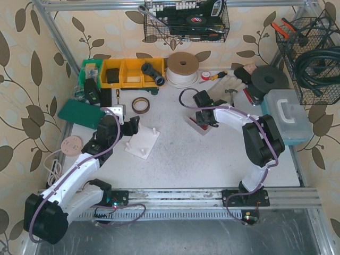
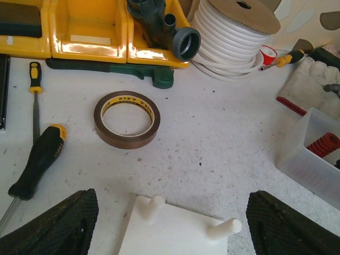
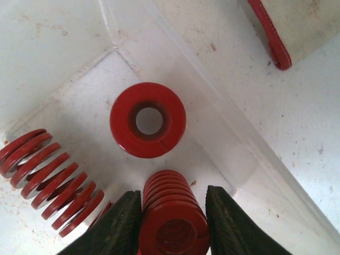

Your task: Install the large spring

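Seen from the right wrist, my right gripper [image 3: 172, 220] reaches into a clear plastic box [image 3: 234, 154], and its fingers press both sides of a red large spring [image 3: 172, 210] seen end-on. An upright red spring [image 3: 147, 119] and one lying on its side [image 3: 50, 180] share the box. In the top view that gripper [image 1: 204, 119] sits over the box right of centre. My left gripper [image 2: 172, 215] stands open, with nothing between its fingers, over the white base plate [image 2: 175, 239] with its pegs [image 2: 155, 204]. The same plate [image 1: 142, 142] lies left of centre.
A brown tape roll [image 2: 127, 119] lies beyond the plate, with a black-handled screwdriver [image 2: 37, 159] to its left. Yellow bins [image 2: 90, 29], a grey pipe fitting [image 2: 183, 42] and a white cord spool [image 2: 234, 37] line the back. A work glove [image 2: 313, 79] and a toolbox [image 1: 289, 114] sit right.
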Tool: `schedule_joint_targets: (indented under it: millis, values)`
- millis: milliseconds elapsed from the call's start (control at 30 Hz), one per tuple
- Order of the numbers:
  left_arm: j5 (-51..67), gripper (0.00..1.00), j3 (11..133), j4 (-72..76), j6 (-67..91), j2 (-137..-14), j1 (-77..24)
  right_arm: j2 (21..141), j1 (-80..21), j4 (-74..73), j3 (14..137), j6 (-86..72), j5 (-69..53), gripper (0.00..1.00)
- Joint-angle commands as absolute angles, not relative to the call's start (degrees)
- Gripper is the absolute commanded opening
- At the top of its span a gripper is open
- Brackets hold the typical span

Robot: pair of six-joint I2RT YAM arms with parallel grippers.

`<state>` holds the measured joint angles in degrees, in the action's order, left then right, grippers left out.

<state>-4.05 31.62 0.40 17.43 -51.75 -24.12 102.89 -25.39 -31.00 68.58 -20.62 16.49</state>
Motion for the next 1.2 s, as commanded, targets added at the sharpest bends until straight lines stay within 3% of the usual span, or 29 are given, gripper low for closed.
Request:
schedule_joint_targets:
  millis: [0,333,600,933,1167]
  values:
    - [-5.35,0.79,31.88,0.64,16.24,-50.48,-24.85,102.56,-25.59,-30.36,68.97,-19.72,17.76,0.33]
    - [-3.49,0.73,29.84,4.72,14.50,-48.75,-25.13,94.36,-25.67,-31.68,69.04,-16.29,16.32,0.00]
    - [8.17,0.62,25.16,21.52,9.48,-49.53,-25.58,77.33,-25.71,-27.56,62.00,-14.27,5.86,0.00]
    - [30.82,0.57,22.12,50.55,-2.31,-58.33,-29.96,62.62,-26.57,-4.53,50.58,-15.86,-14.37,0.00]
    - [27.47,0.68,29.38,36.19,-27.60,-59.28,-35.50,63.01,-31.63,-1.59,53.18,-17.30,-16.24,0.00]
